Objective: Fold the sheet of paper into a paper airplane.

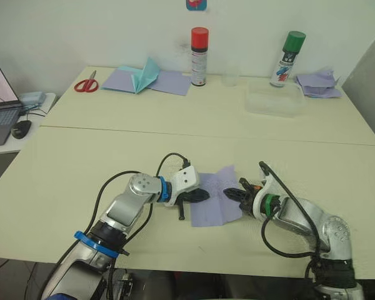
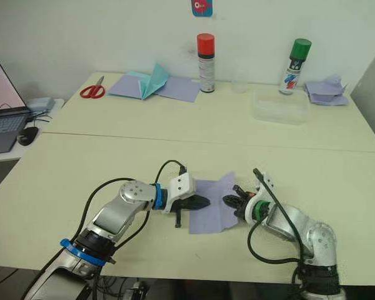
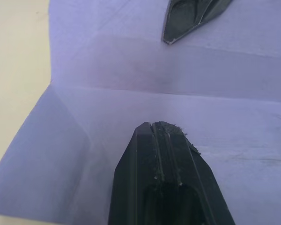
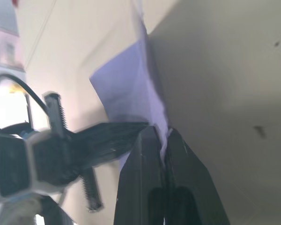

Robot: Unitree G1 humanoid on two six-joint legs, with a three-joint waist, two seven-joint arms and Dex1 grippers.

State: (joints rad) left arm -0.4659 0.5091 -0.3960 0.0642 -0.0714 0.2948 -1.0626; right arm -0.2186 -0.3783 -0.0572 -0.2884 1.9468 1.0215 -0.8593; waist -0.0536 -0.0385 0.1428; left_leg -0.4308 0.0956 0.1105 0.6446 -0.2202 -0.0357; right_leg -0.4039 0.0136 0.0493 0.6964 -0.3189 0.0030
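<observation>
- Cream worktop, near edge: your left gripper, fingers together, rests on the sheet of paper.
- Your right gripper pinches its opposite edge.
- Spray cans line the far edge.

Sheet of paper on the near table, between left gripper and right gripper.
</observation>
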